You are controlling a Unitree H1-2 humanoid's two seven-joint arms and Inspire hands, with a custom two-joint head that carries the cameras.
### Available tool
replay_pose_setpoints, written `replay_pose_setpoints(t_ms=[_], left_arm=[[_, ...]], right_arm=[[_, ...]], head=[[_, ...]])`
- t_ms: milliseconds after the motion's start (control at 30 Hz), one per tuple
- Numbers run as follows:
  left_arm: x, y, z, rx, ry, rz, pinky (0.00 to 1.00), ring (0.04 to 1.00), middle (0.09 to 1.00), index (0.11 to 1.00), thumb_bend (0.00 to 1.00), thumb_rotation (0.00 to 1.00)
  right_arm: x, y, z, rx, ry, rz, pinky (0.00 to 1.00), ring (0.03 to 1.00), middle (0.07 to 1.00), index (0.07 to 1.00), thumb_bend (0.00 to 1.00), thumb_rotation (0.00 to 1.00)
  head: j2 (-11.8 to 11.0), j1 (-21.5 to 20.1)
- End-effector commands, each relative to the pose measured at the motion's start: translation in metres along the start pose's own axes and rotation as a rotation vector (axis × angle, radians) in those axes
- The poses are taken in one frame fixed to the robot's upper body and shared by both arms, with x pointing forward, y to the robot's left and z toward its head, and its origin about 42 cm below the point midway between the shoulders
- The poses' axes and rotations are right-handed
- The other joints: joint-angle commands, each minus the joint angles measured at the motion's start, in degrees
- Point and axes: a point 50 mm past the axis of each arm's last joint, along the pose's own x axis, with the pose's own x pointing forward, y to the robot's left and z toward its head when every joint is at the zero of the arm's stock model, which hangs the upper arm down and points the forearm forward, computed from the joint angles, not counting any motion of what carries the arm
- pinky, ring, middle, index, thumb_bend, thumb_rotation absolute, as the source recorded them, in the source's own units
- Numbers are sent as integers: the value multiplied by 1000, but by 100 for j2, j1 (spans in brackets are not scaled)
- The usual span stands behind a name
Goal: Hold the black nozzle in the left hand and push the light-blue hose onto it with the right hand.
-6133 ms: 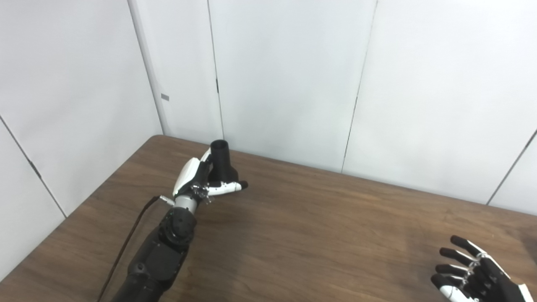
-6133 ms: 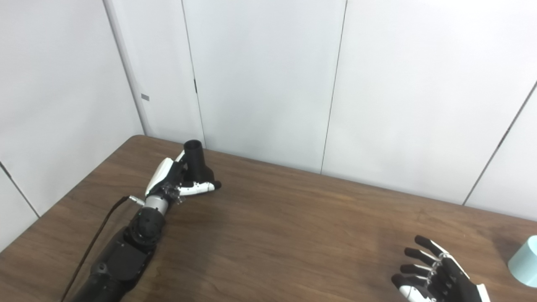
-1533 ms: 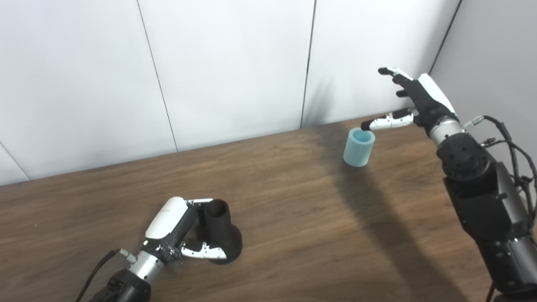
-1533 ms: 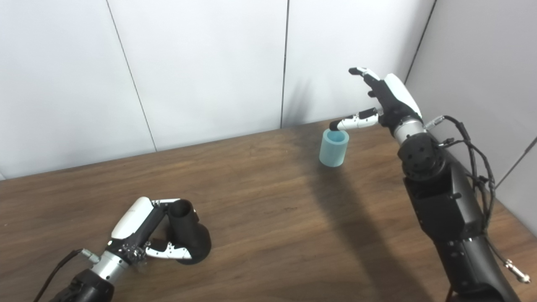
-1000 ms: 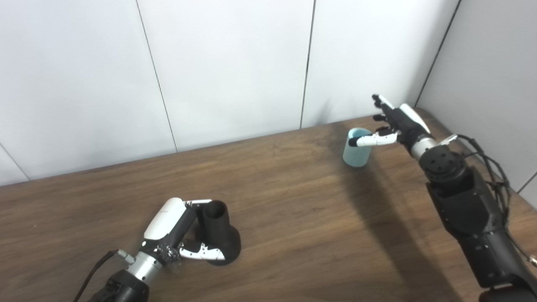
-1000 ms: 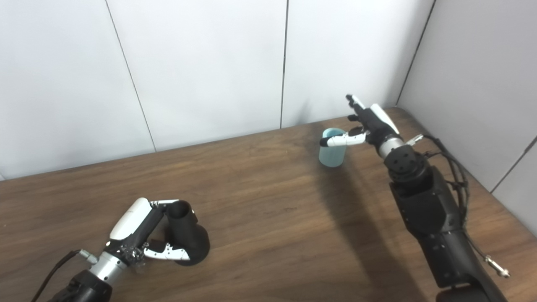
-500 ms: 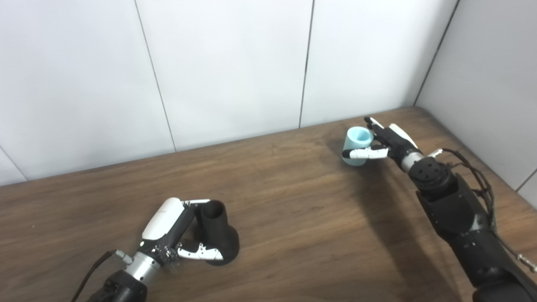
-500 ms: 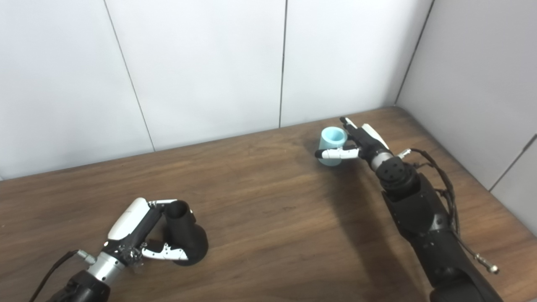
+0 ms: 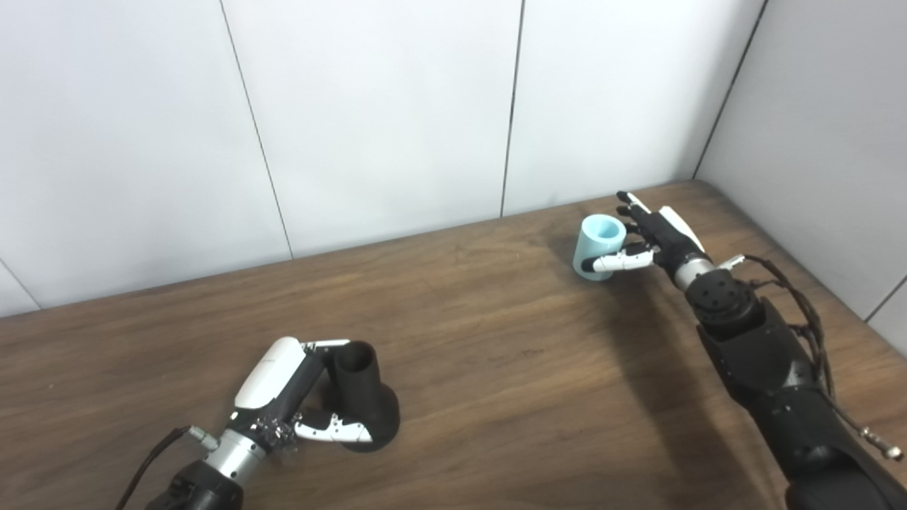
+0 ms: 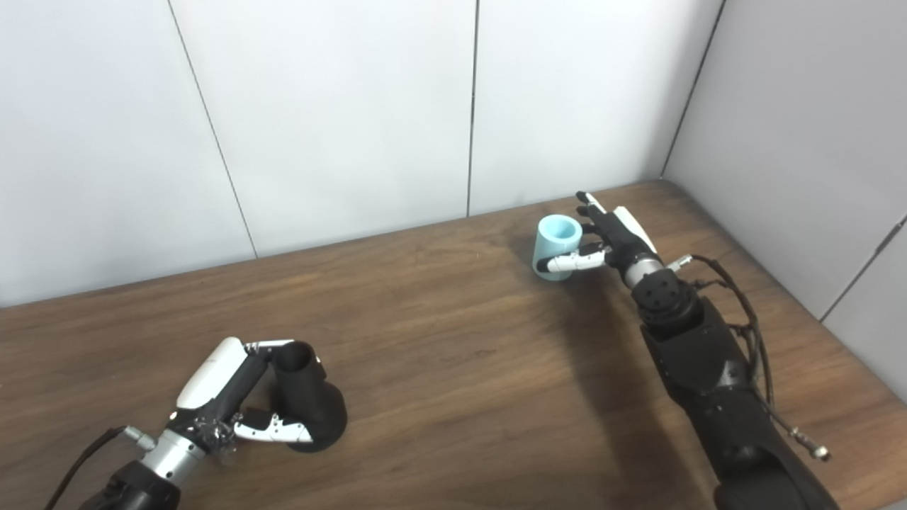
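The black nozzle (image 9: pixel 361 397) stands on its wide base on the brown table (image 9: pixel 496 354) at the lower left, its open neck up. My left hand (image 9: pixel 280 389) is shut on it, fingers behind the neck and thumb across the base. The light-blue hose (image 9: pixel 597 237), a short upright tube, stands at the far right of the table. My right hand (image 9: pixel 655 234) is beside it with the thumb across its front and the fingers stretched out behind it, still spread. The hose also shows in the right eye view (image 10: pixel 556 241).
White wall panels stand close behind the table, and a grey side wall (image 9: pixel 815 142) stands close on the right near the hose. Loose cables (image 9: pixel 808 312) hang off my right forearm. Bare wood lies between the two hands.
My right hand came down from above to the hose and set its thumb across the front. The left hand and nozzle have stayed put. The camera shifted slightly.
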Motion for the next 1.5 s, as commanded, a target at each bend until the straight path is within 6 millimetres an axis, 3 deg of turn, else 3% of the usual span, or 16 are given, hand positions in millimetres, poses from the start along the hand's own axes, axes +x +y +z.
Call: replay_pose_setpoints(t_ms=[0,300,467,500,533,633,700,767,1167,1367,1467], left_arm=[[-64,-45,-31,-10,167,-208,406,428,498,497,504,0],[-64,-45,-31,-10,163,-205,402,428,497,498,504,0],[-64,-46,-31,-4,162,-211,409,431,498,496,504,0],[-64,-46,-31,-1,162,-212,409,431,498,496,504,0],[-64,-46,-31,5,163,-213,412,431,497,496,504,0],[-65,-46,-33,13,167,-213,410,432,497,503,504,0],[-65,-46,-34,13,168,-211,409,432,496,506,504,0],[-66,-46,-34,12,168,-211,405,428,494,501,504,0],[-64,-47,-32,1,165,-210,393,425,494,501,504,0],[-60,-54,-28,-9,171,-217,389,425,496,511,503,0],[-56,-57,-24,-8,171,-217,389,426,495,511,503,0]], right_arm=[[3,-9,6,-49,-24,-45,744,837,910,932,798,108],[9,5,-1,-110,-48,47,629,696,746,748,832,148],[9,10,-1,-135,-66,112,642,699,721,698,796,79],[9,11,-2,-127,-78,124,641,688,697,668,780,42],[9,12,-3,-122,-88,131,628,666,670,596,681,62],[9,14,-4,-126,-106,147,559,598,623,510,545,113],[10,15,-5,-127,-116,154,438,492,493,526,529,29],[10,16,-6,-128,-119,153,383,439,450,536,523,6],[-1,19,7,-148,-264,-3,360,390,472,550,511,0],[-11,19,39,-135,-417,-72,360,385,474,553,510,0],[-22,23,71,-124,-486,-65,347,377,472,557,510,0]], head=[[6,-9],[66,23],[103,78],[103,78],[103,78],[141,113],[148,123],[152,130],[245,374],[324,998],[367,1295]])
